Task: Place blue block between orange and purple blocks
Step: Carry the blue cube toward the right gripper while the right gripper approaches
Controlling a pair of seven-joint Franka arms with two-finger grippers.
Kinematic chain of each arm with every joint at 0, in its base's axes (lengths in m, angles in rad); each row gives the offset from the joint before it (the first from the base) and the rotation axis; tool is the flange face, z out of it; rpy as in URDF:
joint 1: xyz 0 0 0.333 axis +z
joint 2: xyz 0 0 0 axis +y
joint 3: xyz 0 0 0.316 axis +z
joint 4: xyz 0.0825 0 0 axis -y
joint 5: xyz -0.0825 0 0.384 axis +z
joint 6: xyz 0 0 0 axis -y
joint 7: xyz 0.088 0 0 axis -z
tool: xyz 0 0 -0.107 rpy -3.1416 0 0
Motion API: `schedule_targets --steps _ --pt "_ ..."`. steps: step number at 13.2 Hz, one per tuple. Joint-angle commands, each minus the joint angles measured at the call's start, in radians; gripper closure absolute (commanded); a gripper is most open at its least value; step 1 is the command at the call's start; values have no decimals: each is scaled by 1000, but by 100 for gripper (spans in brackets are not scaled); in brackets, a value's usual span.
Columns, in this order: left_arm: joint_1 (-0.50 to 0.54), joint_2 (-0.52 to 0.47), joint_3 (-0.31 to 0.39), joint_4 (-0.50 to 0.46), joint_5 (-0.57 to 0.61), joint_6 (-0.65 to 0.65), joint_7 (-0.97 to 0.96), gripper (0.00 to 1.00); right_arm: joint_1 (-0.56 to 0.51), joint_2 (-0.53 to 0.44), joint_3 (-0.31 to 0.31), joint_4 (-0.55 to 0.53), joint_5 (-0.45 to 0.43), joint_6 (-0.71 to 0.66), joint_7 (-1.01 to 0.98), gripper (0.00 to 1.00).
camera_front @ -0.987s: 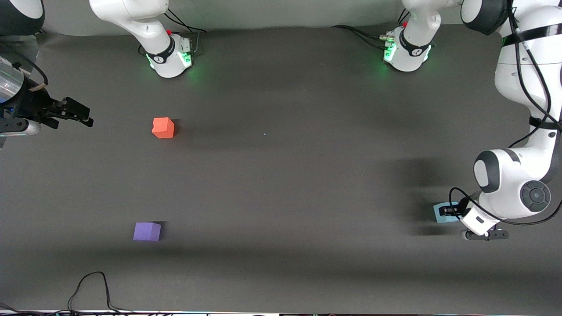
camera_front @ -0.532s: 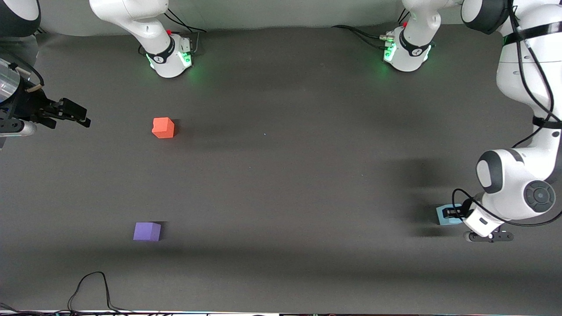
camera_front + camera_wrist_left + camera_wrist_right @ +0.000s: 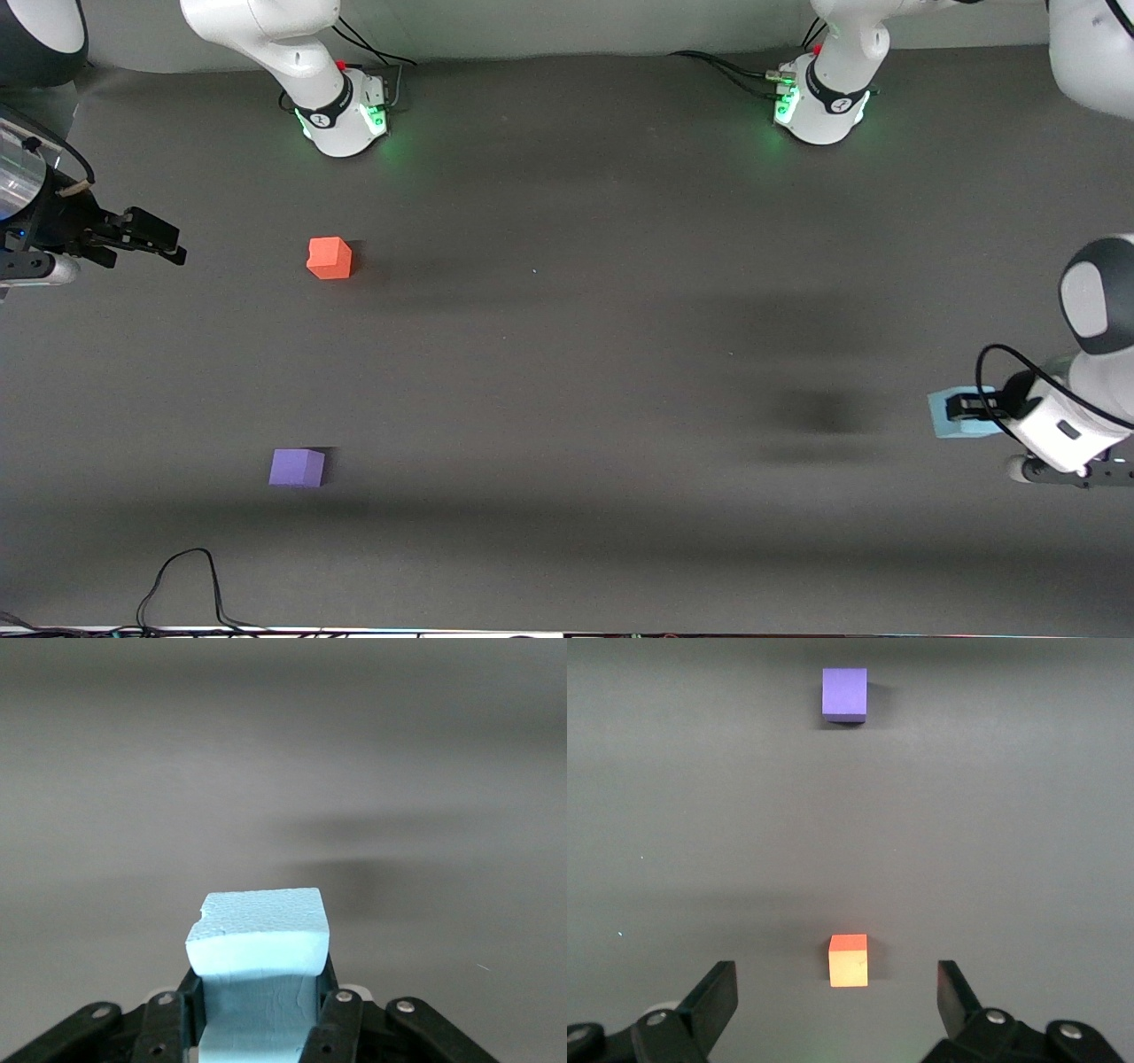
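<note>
My left gripper (image 3: 961,409) is shut on the light blue block (image 3: 950,416) and holds it in the air over the table at the left arm's end; the block fills the space between the fingers in the left wrist view (image 3: 259,943). The orange block (image 3: 330,258) sits on the table toward the right arm's end. The purple block (image 3: 297,467) sits nearer the front camera than the orange one. Both show in the right wrist view, orange (image 3: 849,960) and purple (image 3: 844,695). My right gripper (image 3: 151,239) is open and empty, in the air at the right arm's end.
A dark grey mat (image 3: 567,354) covers the table. A black cable (image 3: 182,585) loops at the table's front edge near the purple block. The two arm bases (image 3: 341,115) (image 3: 819,106) stand along the top edge.
My left gripper has lifted the blue block off the table and carried it toward the left arm's end. The right gripper has barely moved. The orange and purple blocks have not moved.
</note>
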Motion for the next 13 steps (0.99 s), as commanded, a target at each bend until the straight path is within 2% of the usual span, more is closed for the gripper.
schedule_targets --steps 1,4,5,6,9,11,13 --pt "-170 -7 14 35 0 -53 -172 55 0 0 -13 33 -3 -18 -33 0" --pt "-369 11 -30 83 -9 -40 -482 55 -2 9 -25 21 10 -47 -53 0" --pt "-449 27 -32 87 -6 -25 -563 55 1 8 -33 9 55 -49 -59 0" --pt "-521 42 -31 99 -4 15 -636 55 6 11 -30 10 63 -47 -58 0" --pt "-702 155 -27 168 46 83 -791 55 33 23 -22 9 71 -37 -44 0" --pt "-772 237 -24 173 77 161 -843 55 56 28 -21 9 69 -33 -34 0" --pt "-800 324 -23 172 80 251 -874 55 98 41 -21 9 69 -32 0 0"
